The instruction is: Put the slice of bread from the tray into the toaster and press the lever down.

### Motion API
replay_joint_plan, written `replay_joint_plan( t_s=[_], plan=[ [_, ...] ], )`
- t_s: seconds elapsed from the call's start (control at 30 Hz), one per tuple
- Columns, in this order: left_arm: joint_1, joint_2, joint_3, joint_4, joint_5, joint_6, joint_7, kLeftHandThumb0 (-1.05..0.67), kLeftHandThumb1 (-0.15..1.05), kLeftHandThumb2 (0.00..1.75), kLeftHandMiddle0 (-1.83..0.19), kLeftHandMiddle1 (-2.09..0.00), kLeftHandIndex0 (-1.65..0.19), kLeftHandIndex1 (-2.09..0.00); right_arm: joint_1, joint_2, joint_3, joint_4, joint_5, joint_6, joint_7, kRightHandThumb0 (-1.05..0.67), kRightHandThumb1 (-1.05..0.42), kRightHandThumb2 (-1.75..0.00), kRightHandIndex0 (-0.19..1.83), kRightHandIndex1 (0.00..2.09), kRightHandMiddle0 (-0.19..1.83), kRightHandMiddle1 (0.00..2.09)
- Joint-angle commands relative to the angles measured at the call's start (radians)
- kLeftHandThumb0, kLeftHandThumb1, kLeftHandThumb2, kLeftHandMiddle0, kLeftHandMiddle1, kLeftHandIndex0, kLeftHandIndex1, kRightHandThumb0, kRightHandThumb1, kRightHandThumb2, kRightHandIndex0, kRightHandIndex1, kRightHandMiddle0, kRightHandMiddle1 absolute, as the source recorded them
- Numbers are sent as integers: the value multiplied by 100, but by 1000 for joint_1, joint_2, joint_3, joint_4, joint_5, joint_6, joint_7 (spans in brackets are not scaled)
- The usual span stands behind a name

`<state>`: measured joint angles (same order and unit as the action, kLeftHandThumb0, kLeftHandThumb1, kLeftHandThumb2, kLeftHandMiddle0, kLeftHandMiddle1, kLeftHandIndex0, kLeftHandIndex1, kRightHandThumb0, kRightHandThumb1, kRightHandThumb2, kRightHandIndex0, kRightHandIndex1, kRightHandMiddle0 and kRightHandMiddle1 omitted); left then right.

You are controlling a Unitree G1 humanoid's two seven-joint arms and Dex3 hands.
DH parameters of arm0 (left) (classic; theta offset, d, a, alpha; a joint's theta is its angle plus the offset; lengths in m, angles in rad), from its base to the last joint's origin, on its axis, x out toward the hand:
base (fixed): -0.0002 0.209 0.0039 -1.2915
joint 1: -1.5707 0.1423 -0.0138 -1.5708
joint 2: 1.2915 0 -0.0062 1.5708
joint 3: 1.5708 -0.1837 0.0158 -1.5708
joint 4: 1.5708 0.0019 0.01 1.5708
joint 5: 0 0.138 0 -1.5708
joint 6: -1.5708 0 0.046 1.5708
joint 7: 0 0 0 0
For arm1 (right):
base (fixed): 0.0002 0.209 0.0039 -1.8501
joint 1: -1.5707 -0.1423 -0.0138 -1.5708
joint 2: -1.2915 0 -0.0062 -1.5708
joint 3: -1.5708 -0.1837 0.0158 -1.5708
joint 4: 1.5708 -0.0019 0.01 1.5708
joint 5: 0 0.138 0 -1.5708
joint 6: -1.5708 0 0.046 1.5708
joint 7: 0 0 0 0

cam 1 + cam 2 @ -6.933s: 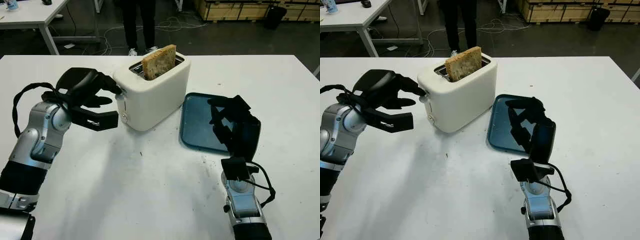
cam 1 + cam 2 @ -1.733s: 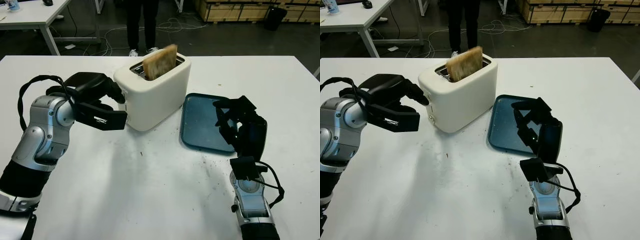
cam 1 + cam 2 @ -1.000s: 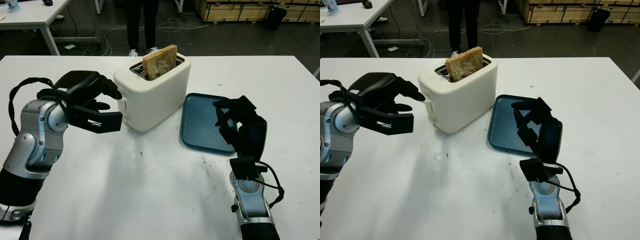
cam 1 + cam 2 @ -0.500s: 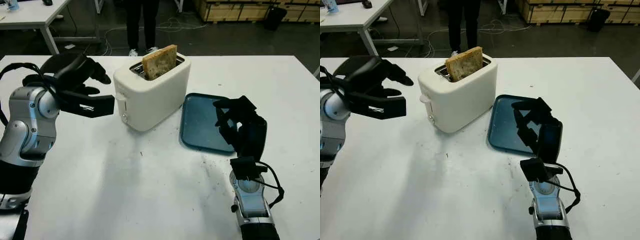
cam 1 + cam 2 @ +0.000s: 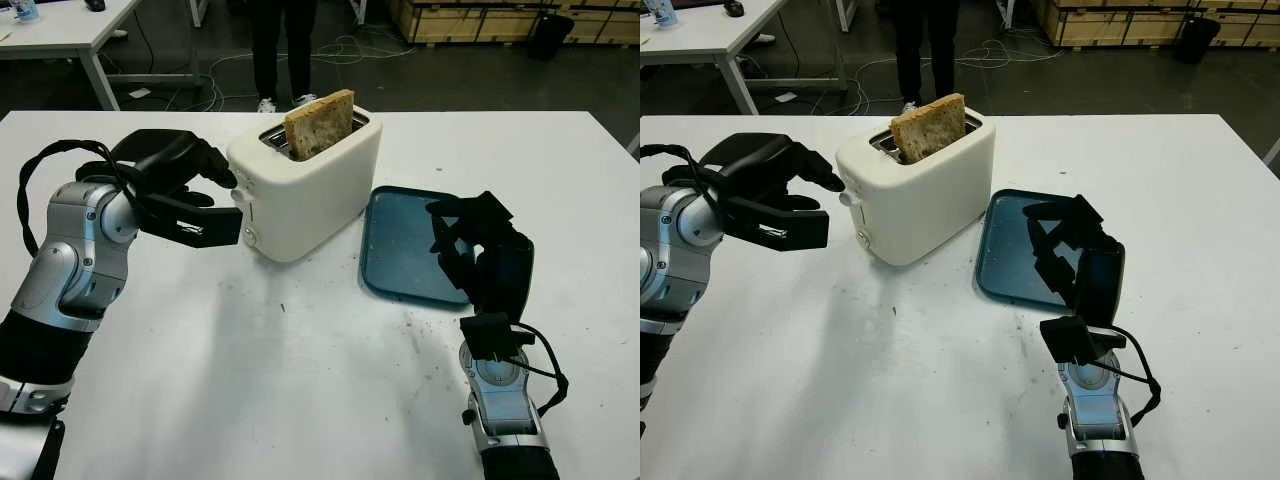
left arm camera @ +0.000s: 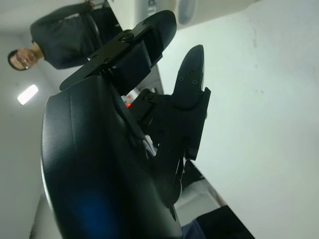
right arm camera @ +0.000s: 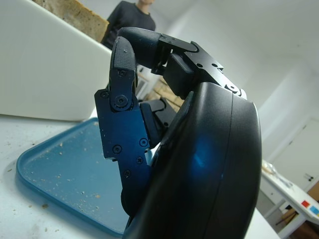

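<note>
Toaster (image 5: pixel 305 185): white, set on the white table (image 5: pixel 300 380) and taken here as the landmark; its slot is turned upward and its lever end is turned toward the robot's left side.

Slice of bread (image 5: pixel 318 124): brown and speckled; stood upright in the toaster's slot, with its upper half raised above the top of the casing; it is touched by neither hand.

Lever (image 5: pixel 847 198): a small white tab on the narrow end of the toaster, seen near the top of its travel; a round knob is placed lower on the same end.

Left hand (image 5: pixel 190 195): black, held just beside the toaster's lever end; nothing is gripped; one upper finger (image 5: pixel 818 170) is reached toward the lever and its tip is brought just beside it, though contact cannot be told; a lower finger is extended level beneath, also pointed at the toaster's end; in the left wrist view the fingers (image 6: pixel 192 79) are seen stretched out toward the toaster's knob, not curled.

Tray (image 5: pixel 405 245): blue, flat, laid on the table just beside the toaster on the side away from the lever; crumbs are scattered over its floor.

Right hand (image 5: pixel 480 250): black, raised over the tray's edge farthest from the toaster; its fingers (image 7: pixel 122 94) are bent inward toward the palm and nothing is held within them.

Person (image 7: pixel 132 20): dark-clothed, stood behind the toaster beyond the table's far edge; legs and shoes are seen on the floor there.
</note>
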<state>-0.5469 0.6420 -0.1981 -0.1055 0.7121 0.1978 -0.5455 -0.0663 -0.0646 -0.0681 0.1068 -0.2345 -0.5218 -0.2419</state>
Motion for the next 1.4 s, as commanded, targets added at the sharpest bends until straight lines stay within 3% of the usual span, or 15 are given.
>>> replay_joint_plan(
  t_s=[0.0,0.73,1.37],
  plan=[
    [2,5,-2,-21,-4,2,-12,-26,92,20,-94,-170,-97,0,-1,-1,-2,1,6,-18,-4,-44,-92,-26,84,175,74,113],
    [-7,14,-5,-3,2,-14,-16,-24,88,26,-89,-172,-96,0,2,2,-1,-2,10,-21,-3,-44,-92,-26,84,175,74,114],
    [-10,-5,-30,28,0,-41,-19,-24,86,29,-95,-175,-95,0,3,4,0,-3,13,-15,-1,-45,-92,-26,85,175,71,122]
  ],
)
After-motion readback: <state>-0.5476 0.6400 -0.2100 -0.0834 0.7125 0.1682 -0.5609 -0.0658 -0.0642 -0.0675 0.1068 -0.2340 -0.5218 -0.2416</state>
